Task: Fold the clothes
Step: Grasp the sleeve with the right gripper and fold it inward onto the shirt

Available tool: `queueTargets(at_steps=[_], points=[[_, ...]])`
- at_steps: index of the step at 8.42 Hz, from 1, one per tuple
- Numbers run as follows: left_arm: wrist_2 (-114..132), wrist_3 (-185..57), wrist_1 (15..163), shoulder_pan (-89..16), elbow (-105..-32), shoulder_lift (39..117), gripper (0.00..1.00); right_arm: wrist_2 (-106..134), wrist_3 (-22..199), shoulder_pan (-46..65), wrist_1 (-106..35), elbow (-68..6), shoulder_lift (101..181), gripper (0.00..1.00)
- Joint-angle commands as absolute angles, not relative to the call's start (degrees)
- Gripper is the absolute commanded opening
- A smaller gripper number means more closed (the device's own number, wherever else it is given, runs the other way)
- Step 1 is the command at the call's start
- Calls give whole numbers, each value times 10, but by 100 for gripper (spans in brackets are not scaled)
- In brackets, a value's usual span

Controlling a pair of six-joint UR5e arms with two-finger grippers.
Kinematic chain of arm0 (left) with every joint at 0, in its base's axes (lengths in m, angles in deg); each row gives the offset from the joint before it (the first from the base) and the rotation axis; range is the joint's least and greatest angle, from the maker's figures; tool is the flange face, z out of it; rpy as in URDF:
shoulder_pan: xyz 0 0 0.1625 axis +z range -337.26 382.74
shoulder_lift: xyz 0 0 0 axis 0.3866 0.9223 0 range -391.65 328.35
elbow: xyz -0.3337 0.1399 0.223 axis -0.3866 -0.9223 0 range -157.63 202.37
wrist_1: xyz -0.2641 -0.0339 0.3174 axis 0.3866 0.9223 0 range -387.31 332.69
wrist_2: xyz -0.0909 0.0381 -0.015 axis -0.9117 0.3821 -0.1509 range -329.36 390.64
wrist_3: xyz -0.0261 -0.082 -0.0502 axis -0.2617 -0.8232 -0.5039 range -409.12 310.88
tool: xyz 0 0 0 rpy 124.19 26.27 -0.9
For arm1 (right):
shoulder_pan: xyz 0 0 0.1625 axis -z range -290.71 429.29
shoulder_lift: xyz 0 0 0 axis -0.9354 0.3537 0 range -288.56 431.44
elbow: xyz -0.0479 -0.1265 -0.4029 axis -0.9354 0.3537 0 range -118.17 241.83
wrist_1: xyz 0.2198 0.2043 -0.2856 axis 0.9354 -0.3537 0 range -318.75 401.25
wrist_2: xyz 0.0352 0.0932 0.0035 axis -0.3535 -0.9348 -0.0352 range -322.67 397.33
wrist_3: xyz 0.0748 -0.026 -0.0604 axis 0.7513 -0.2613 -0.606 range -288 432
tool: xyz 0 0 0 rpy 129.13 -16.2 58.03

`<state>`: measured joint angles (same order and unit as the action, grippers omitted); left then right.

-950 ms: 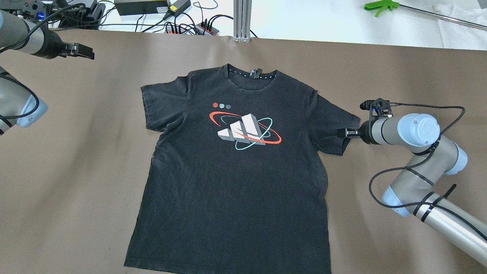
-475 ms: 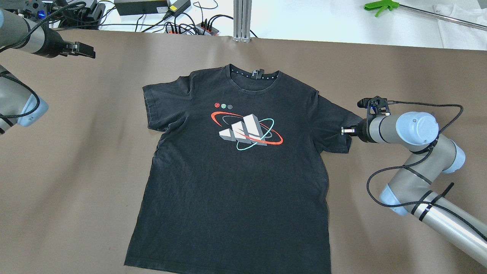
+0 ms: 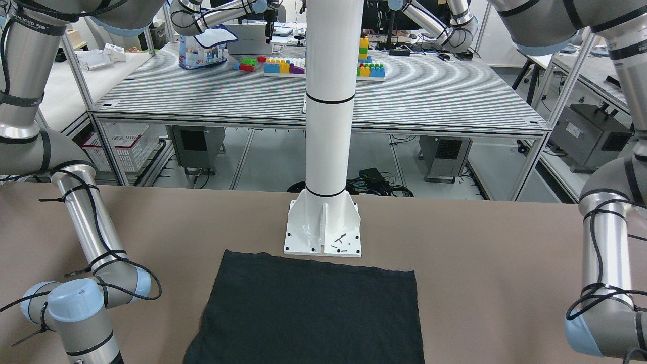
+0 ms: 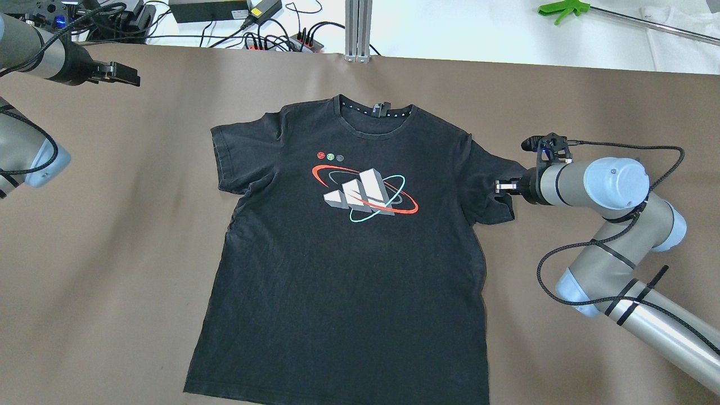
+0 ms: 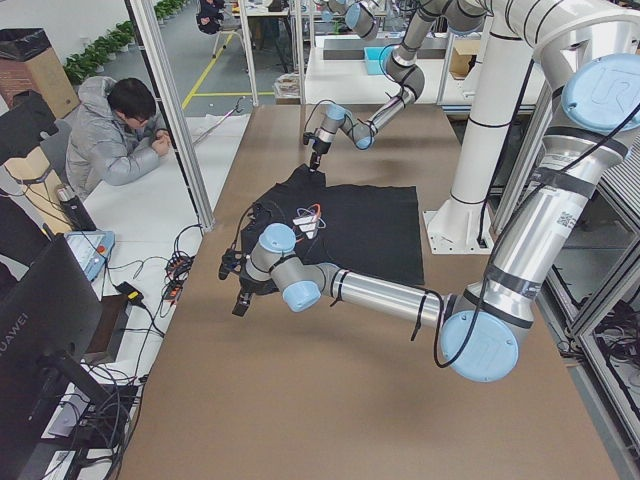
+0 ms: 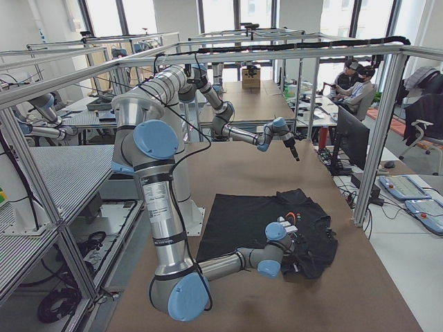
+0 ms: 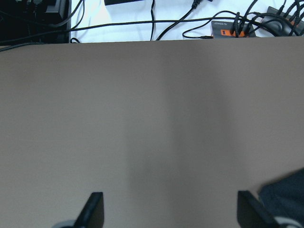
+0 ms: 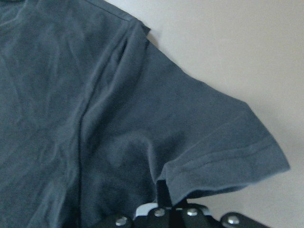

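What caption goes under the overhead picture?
Right gripper pinches the black T-shirt by one sleeve; left gripper hovers open, apart.

This is a robotics lab. The brown desk stands inside aluminium framing. More robot arms reach over a neighbouring bench strewn with toy bricks. Two operators sit by monitors, and a power strip with cables lies past the far edge.

Brown table under wide-spread fingers; shirt corner lower right
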<state>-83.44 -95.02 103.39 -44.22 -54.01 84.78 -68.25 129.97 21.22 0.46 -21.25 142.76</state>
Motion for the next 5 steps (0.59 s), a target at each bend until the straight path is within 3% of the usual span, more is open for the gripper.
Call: queueTargets(at_steps=[1, 5], points=[[-834, -949, 1034, -442, -540, 846, 100, -682, 1300, 213, -42, -254, 1395, 0], [-834, -949, 1035, -442, -540, 847, 100, -632, 1311, 238, -94, -238, 1325, 0]])
